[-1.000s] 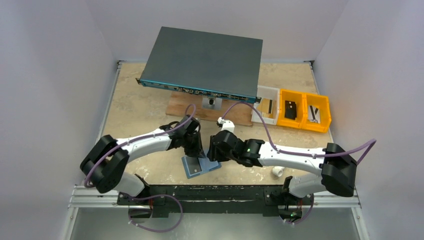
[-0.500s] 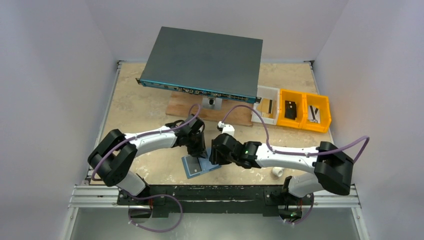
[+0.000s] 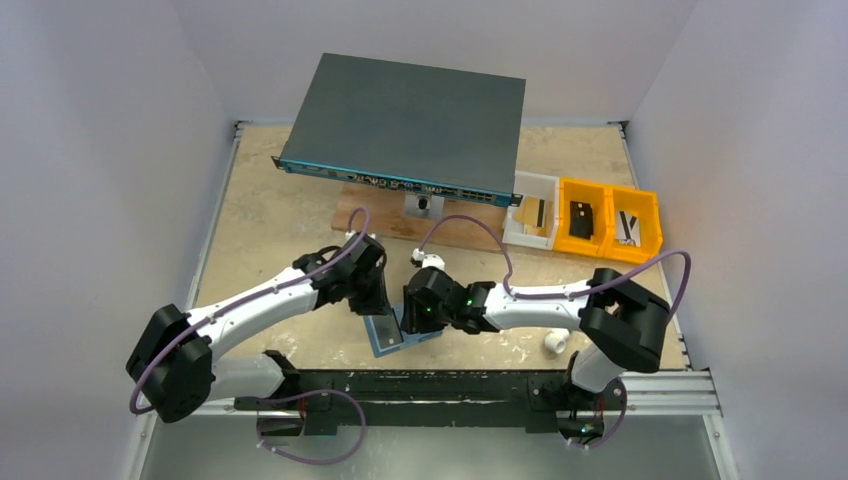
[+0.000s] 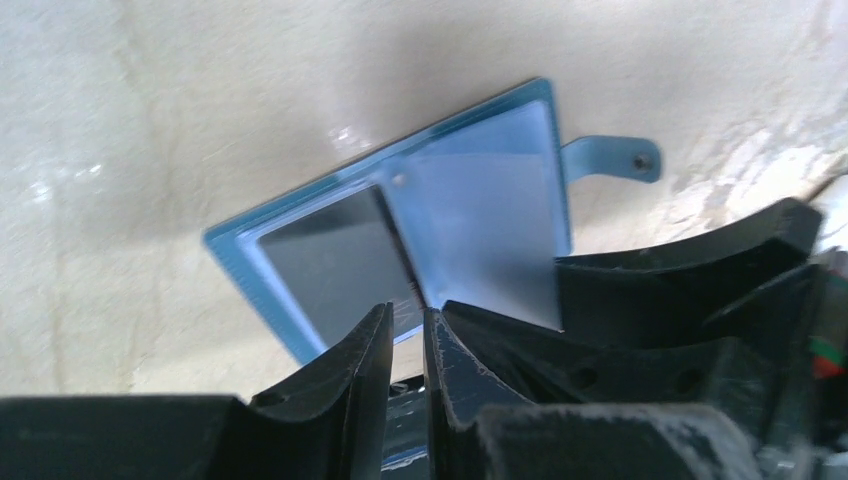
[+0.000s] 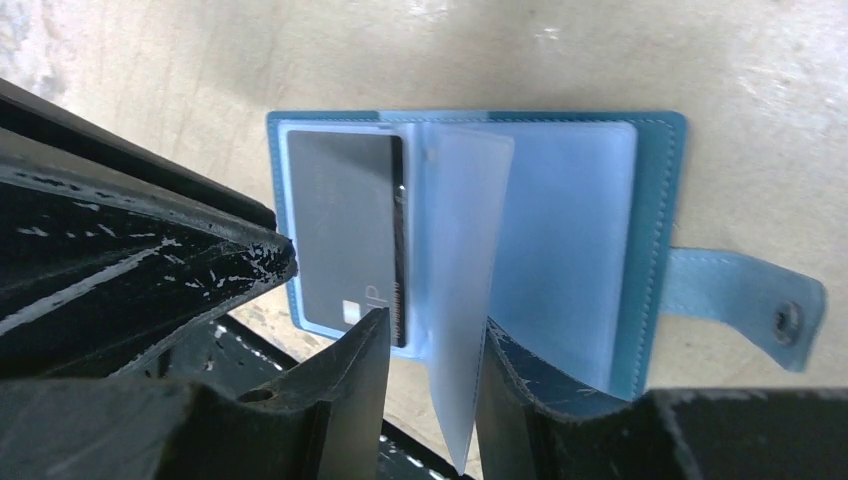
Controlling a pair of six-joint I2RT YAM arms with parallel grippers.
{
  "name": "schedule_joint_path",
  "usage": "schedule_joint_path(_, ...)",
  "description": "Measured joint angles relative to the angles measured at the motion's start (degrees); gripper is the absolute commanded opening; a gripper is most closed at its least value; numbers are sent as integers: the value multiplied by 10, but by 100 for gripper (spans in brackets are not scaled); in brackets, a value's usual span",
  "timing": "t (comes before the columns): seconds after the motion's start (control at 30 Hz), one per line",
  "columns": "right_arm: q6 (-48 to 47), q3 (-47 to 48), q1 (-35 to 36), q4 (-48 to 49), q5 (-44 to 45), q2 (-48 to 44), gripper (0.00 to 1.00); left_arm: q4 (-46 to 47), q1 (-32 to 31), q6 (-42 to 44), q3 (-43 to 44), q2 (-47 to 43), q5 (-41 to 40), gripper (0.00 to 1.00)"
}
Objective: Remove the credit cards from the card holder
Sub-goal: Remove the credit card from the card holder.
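Note:
The card holder (image 3: 392, 335) lies open near the table's front edge, steel-blue with a snap strap (image 5: 745, 300). A grey credit card (image 5: 345, 225) sits in its left pocket and also shows in the left wrist view (image 4: 335, 265). Clear sleeve pages (image 5: 465, 230) stand up at the fold. My right gripper (image 5: 435, 325) is open, a finger on each side of one upright sleeve page, over the holder's near edge (image 3: 408, 318). My left gripper (image 4: 407, 312) is nearly closed with nothing between its fingers, its tips at the holder's near edge by the fold (image 3: 375, 303).
A large dark grey box (image 3: 405, 120) rests on a wooden board (image 3: 365, 215) at the back. A white bin (image 3: 535, 215) and two orange bins (image 3: 585, 220) stand at the right. A small white piece (image 3: 555, 343) lies near the front rail.
The left gripper has risen slightly and the right one has come down over the card holder. The left arm's elbow has swung out to the lower left.

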Motion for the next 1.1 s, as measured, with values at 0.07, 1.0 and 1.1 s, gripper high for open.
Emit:
schedule_joint_path(0.07, -4, 6, 0, 7, -9, 7, 34, -17, 5, 0, -16, -21, -8, 16)
schedule_joint_path(1.0, -25, 61, 7, -85, 40, -84, 34, -44, 19, 5, -62, -33, -15, 9)
schedule_joint_path(1.1, -27, 62, 8, -58, 12, -43, 33, -41, 19, 5, -62, -32, -15, 9)
